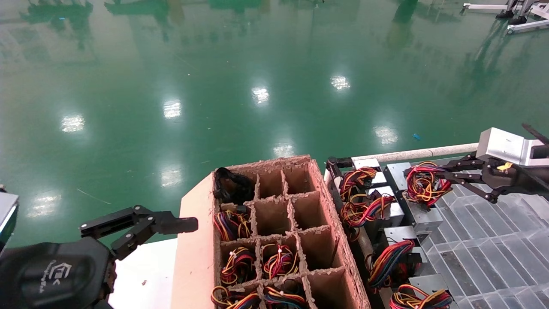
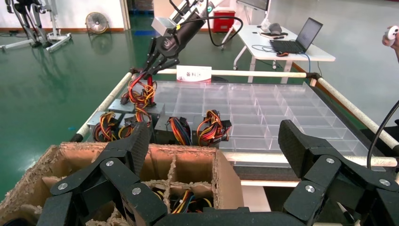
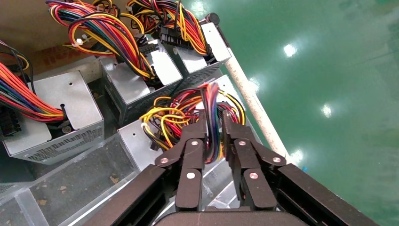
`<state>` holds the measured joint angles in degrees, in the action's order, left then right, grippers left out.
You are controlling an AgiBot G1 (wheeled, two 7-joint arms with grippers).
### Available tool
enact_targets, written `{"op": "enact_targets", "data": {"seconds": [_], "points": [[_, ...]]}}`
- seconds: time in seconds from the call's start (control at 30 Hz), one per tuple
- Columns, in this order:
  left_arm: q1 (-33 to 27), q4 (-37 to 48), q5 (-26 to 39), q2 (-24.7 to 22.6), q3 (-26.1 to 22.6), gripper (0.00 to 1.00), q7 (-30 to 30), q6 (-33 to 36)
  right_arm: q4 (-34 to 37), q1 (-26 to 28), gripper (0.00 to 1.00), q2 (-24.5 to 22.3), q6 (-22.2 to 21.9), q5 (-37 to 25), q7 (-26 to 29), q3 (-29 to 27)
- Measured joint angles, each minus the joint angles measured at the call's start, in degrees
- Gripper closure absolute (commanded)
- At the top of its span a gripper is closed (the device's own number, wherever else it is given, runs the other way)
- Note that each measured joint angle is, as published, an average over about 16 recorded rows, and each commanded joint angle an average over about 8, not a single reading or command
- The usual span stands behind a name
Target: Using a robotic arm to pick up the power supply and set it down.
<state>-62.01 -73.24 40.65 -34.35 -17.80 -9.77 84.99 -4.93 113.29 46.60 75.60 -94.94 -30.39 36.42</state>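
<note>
The power supply (image 3: 141, 141) sits at the far edge of the clear grid tray (image 1: 484, 240), beside its grey twins. My right jaws (image 3: 214, 129) are clamped on its wire bundle (image 1: 422, 182) only, not the metal box. Risk: the loop slips or its tie gives, box swings or drops. My left jaws (image 2: 211, 155) hang apart beside the cardboard box (image 1: 195, 240).

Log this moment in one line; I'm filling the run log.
right gripper: shut on power supply wire bundle | left gripper: open, idle by cardboard box
</note>
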Motion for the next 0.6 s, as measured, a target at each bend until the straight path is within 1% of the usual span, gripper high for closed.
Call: {"op": "enact_targets", "data": {"seconds": [0.33,0.6], "points": [[0.0,0.0,0.0,0.0,0.0,0.0,0.0,0.0,-1.0,1.4,0.0,0.4,0.6,-0.9,1.1,0.6],[0.0,0.0,0.0,0.0,0.0,0.0,0.0,0.0,-2.6,3.4,0.0,0.5,2.3,-1.3,3.1,0.9]]}}
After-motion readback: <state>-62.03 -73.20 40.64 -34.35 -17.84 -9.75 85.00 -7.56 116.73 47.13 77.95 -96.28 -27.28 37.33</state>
